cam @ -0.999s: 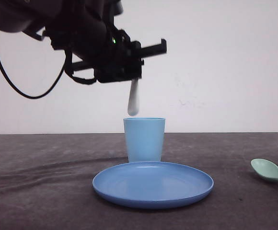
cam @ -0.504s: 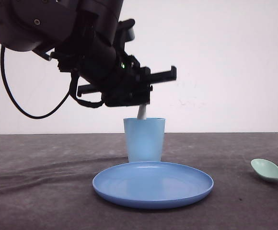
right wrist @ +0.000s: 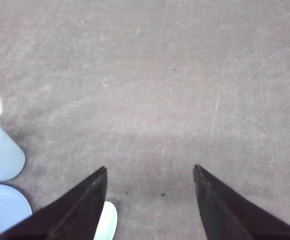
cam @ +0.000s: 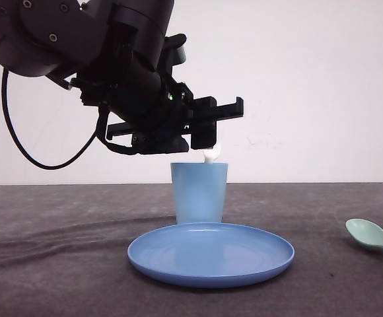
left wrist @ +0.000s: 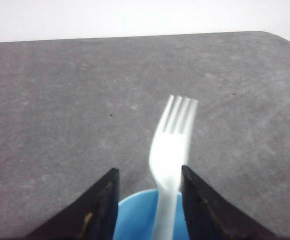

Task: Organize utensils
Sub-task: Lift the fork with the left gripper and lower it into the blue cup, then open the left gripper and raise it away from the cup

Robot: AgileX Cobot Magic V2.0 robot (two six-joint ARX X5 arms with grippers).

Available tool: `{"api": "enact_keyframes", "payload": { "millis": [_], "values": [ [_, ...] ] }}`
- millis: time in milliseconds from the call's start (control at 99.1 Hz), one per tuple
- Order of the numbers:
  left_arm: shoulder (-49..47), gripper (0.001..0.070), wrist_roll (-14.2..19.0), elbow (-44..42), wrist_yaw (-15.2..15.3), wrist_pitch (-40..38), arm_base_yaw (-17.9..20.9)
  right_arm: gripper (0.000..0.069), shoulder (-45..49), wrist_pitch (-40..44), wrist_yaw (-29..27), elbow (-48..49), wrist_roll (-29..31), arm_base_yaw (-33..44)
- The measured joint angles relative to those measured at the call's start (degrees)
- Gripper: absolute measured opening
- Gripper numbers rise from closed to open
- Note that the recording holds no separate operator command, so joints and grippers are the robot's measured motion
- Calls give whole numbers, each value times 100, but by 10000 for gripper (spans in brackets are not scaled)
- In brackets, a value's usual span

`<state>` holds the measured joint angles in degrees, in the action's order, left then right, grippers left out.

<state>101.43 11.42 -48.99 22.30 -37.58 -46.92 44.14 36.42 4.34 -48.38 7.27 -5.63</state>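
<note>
White plastic fork (left wrist: 171, 160), tines up, stands in the smooth blue cup (cam: 199, 192) between the left gripper's (left wrist: 147, 195) released, parted fingers.

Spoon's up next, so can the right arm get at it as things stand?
Probably yes. The spoon lies alone on the table, apart from the plate, and the right gripper hovers open beside its bowl.

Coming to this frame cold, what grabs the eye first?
The big black left gripper hangs just above the light blue cup, which stands behind the blue plate. The white fork stands in the cup between the open fingers, tines up. A mint-green spoon lies at the table's right edge.
</note>
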Motion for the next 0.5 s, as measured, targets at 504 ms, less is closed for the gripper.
{"api": "enact_keyframes", "payload": {
  "millis": [504],
  "values": [
    [-3108, 229, -50, 13, 35, 2544, -271, 342, 658, 1377, 13, 0, 334, -813]
  ]
}}
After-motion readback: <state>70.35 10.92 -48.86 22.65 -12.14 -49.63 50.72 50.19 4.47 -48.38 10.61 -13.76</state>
